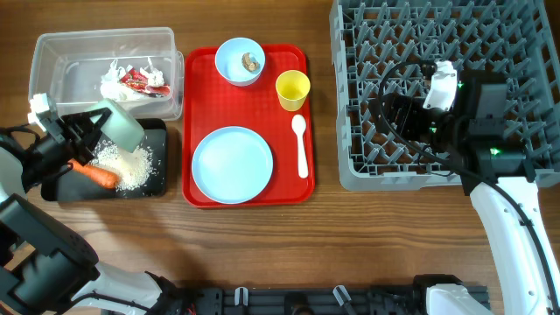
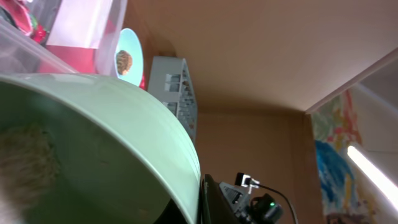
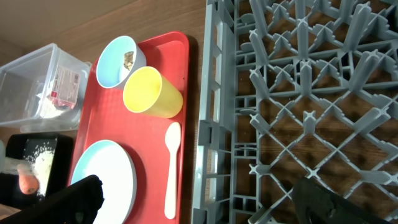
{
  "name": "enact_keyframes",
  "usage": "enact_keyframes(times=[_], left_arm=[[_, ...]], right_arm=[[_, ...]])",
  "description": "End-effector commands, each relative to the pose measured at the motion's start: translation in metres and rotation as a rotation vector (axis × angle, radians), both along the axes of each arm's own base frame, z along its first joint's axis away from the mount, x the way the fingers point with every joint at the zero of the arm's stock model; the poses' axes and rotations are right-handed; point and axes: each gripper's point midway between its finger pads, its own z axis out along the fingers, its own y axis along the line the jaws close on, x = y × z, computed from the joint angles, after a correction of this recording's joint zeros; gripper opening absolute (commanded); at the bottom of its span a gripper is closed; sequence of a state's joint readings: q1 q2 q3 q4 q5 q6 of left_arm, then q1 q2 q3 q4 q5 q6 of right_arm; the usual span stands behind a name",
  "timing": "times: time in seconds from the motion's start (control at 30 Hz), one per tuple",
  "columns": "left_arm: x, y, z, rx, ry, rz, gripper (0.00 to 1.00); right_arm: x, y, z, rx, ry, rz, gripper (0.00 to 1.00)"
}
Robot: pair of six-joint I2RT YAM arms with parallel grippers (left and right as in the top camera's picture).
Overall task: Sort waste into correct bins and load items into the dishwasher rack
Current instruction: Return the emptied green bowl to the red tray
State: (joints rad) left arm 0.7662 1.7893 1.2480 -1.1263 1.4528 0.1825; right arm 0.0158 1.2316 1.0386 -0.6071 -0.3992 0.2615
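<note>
Pale green round plastic bowl (image 1: 125, 127), clamped by left pincer (image 1: 101, 120), tilts mouth-down above black rectangular tray (image 1: 159, 180); right pincer (image 3: 196, 186) wide.

A wooden table (image 1: 394, 236) is seen from above. Its top is of a warm brown colour, with a long grain which runs from left to right. It is lit evenly, and only soft shadows are thrown on it. A corner of this table top is also seen at the upper left of the right wrist view.

In the left wrist view a plain tan surface (image 2: 249, 56) is shown; whether it is wall or ceiling cannot be told. At the right edge a colourful picture (image 2: 329, 149) in blue, yellow and red is seen, and beside it a bright strip of light (image 2: 373, 171).
</note>
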Motion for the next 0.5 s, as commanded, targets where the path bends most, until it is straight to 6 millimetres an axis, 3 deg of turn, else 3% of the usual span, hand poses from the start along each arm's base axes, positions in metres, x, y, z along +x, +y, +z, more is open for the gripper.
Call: enact_keyframes(times=[0.0, 0.47], left_arm=[[-0.0012, 0.0006, 0.0147, -0.058, -0.059, 0.015, 0.04], [0.0002, 0.0016, 0.0199, -0.060, -0.103, 0.016, 0.04]], right_arm=[[0.0020, 0.0000, 0.0022, 0.006, 0.001, -0.002, 1.00], [0.0021, 0.0000, 0.0022, 0.006, 0.001, -0.002, 1.00]])
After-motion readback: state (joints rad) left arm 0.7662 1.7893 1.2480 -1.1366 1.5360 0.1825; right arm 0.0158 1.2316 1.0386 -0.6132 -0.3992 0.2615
